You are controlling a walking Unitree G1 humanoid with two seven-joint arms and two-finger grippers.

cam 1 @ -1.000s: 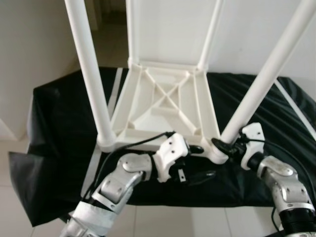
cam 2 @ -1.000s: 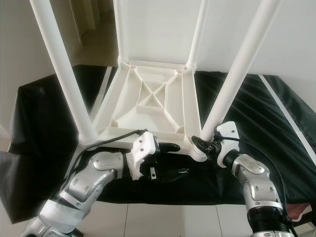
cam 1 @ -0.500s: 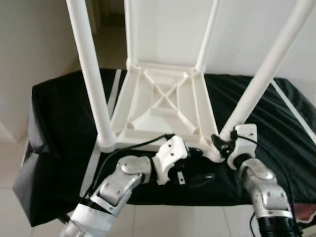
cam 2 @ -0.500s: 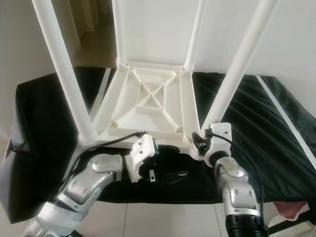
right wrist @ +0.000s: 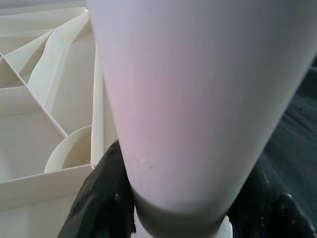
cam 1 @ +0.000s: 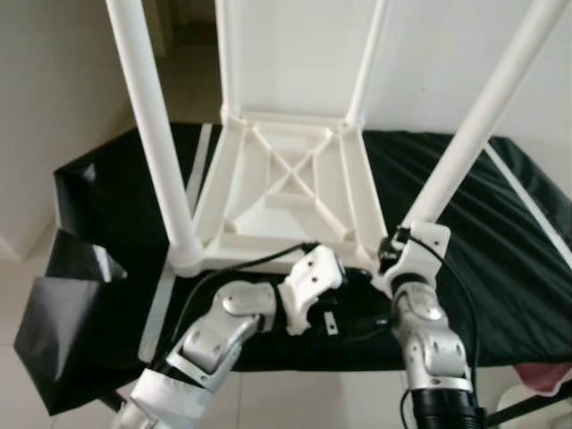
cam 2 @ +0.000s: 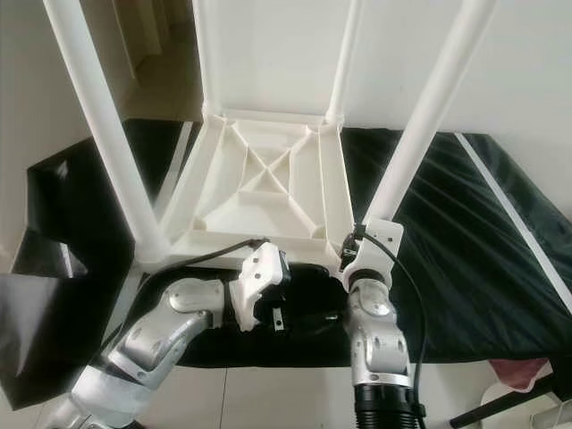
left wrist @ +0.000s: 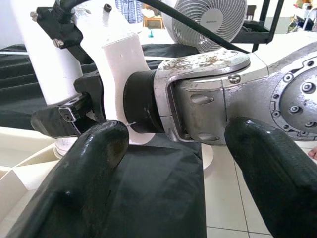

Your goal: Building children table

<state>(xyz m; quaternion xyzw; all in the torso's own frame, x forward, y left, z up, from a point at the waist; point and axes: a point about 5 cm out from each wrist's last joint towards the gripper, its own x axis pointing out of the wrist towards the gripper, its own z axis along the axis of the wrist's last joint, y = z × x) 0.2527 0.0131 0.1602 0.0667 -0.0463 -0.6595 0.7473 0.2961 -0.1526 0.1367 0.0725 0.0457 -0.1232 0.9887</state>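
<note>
A white plastic children's table [cam 1: 286, 192] lies upside down on a black cloth, its four legs pointing up. My right gripper [cam 1: 394, 257] is shut around the foot of the near right leg [cam 1: 474, 125], where the leg meets the table corner. In the right wrist view the leg [right wrist: 188, 99] sits between the black fingers [right wrist: 104, 198]. My left gripper [cam 2: 313, 295] hovers open just in front of the table's near edge, left of that corner. Its wide-apart fingers [left wrist: 84, 168] face my right wrist [left wrist: 208, 94] with nothing between them.
The black cloth [cam 1: 500, 223] covers a low surface and hangs loose at the left [cam 1: 63, 304]. The near left leg [cam 1: 156, 134] rises close to my left arm. Tiled floor [cam 1: 268, 402] lies in front, a white wall behind. A fan [left wrist: 213, 20] stands off to the side.
My right forearm has swung inward to the left and now stands nearly upright under the leg's foot, still holding it. The left gripper has hardly moved. The camera has shifted a little.
</note>
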